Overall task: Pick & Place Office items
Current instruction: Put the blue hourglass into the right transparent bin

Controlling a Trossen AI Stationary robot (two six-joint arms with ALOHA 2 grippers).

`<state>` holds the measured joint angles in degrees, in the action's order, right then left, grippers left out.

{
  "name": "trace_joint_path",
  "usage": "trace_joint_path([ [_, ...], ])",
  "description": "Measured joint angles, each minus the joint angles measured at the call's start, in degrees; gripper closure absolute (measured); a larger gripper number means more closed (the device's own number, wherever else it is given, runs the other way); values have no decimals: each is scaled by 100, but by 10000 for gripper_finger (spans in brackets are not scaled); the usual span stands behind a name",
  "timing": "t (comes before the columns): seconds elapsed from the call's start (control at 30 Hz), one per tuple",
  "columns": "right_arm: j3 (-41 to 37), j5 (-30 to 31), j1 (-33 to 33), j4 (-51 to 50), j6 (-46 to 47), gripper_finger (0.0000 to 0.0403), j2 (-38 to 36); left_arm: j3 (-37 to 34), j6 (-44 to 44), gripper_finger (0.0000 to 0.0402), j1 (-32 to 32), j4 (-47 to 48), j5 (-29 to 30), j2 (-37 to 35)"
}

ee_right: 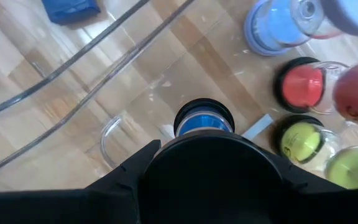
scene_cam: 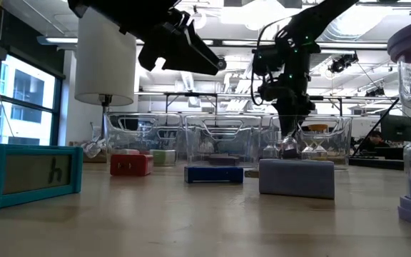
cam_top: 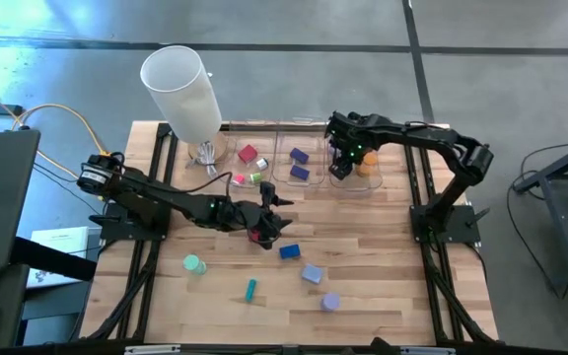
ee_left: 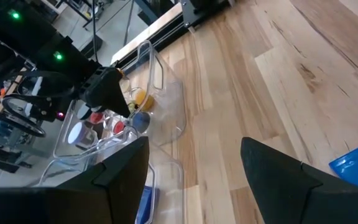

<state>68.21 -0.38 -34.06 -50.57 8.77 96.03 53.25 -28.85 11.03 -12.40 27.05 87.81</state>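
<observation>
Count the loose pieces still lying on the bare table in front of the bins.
6 show: a red block, a green roll, a teal stick, a blue block, a lavender block, a lavender roll. The left gripper may hide more.

Blue block [cam_top: 289, 252], lavender block [cam_top: 312, 275], teal stick [cam_top: 250, 289], green roll [cam_top: 194, 263] loose on table.

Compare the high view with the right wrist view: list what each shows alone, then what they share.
Only the high view: the tall white cylinder, the left gripper over the table's middle, and loose pieces on the wood, such as the teal stick and green roll.

Only the right wrist view: a black roll with blue tape gripped in the right gripper, beside red and yellow-green rolls.

Both: the rightmost clear bin on the wooden table.
</observation>
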Motion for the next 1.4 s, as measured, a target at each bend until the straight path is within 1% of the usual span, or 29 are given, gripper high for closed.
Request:
trace_joint_path([
  [0.17, 2, -62, -14, 25, -36, 221, 0, 0, 17, 156, 2, 0, -23, 1],
  [0.3, 2, -158, -7, 82, -111, 221, 3, 0, 19, 156, 2, 0, -247, 2],
  [0.6, 32, -211, -21, 82, -143, 221, 503, 0, 22, 156, 4, 39, -313, 4],
  [0.8, 28, -173, -18, 101, -136, 219, 563, 0, 20, 156, 4, 94, -311, 4],
  [0.83, 25, -170, -19, 101, -117, 212, 551, 0, 20, 156, 4, 94, -312, 4],
  [0.93, -23, -57, -16, 97, -116, 172, 575, 0, 20, 156, 2, 101, -312, 4],
  [1.1, -12, -114, -9, 109, -148, 120, 547, 0, 18, 156, 2, 129, -310, 7],
  [1.23, -12, -115, -9, 104, -150, 97, 544, 0, -23, 156, -9, 144, -310, 7],
  [1.4, -12, -114, -7, 83, -153, 87, 351, 0, -26, 156, -9, 144, -308, 7],
])
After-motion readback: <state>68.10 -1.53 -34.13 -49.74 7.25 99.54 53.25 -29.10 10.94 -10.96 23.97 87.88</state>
